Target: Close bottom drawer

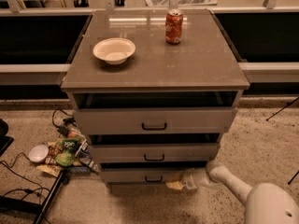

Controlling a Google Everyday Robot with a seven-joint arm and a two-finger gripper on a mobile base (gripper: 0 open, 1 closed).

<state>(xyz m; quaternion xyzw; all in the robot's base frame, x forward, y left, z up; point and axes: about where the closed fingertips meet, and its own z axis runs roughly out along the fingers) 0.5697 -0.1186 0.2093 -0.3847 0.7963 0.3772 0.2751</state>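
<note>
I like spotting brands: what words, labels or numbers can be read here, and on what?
Red can on the cabinet top: white lettering, too blurred to read.
Green bag on the floor: pale print, too blurred to read.
Gripper, low at the front of the bottom drawer: no writing visible.
Bowl: none.

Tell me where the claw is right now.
The claw sits low in the camera view, right of centre, at the front of the bottom drawer. It is just right of the handle and close above the floor.
</note>
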